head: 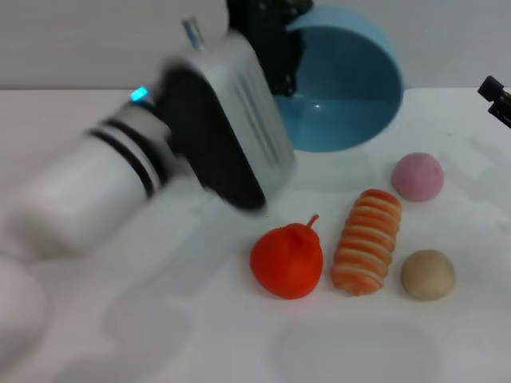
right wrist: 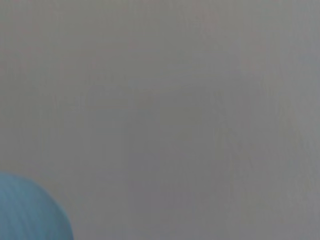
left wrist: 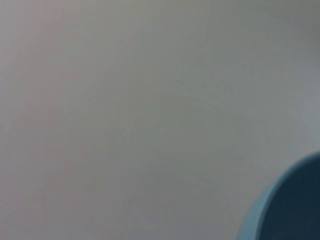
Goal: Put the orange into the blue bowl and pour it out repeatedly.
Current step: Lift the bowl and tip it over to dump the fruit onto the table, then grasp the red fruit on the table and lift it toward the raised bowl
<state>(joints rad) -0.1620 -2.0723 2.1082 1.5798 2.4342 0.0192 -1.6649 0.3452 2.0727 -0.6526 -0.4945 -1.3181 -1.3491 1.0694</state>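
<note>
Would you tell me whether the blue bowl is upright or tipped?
Tipped: the left gripper holds the blue bowl on edge, its empty inside showing.

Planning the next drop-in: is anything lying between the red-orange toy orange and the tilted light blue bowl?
Nothing visible. The red-orange toy orange lies on bare white table; the tilted light blue plastic bowl, gripped by the left gripper, is behind it.

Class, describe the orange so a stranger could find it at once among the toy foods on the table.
On the white table, nearer than the tilted blue bowl, three toys form a row. The orange sits at its left end, beside the striped bread roll. It alone is bright red-orange and has a thin stem.
</note>
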